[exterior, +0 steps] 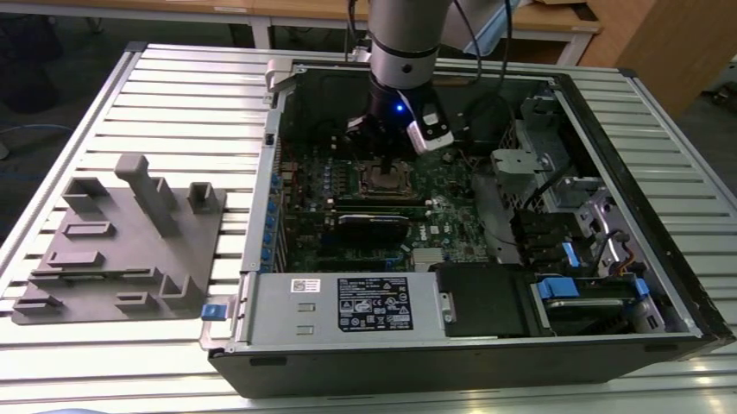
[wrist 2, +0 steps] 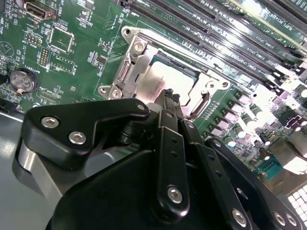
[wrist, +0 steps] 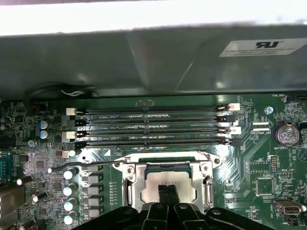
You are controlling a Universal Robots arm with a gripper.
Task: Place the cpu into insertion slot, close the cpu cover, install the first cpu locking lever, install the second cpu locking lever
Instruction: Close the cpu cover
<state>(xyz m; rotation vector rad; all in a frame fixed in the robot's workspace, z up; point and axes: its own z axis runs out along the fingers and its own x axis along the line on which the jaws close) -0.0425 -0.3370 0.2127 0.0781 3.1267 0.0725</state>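
The cpu lies flat in the insertion slot on the green board, its silver-grey top showing through the window of the cpu cover, which lies down over it. In the second wrist view the cpu and the cpu cover sit just past my fingertips. My gripper hangs right above the chip, fingers pressed together with nothing between them. A thin lever rod runs out along one side of the socket. In the exterior view my gripper stands over the insertion slot.
Several long black memory slots run beside the socket. A row of silver capacitors stands near it. The open computer case walls in the board. A black card sits below the socket. A grey fixture lies at the exterior view's left.
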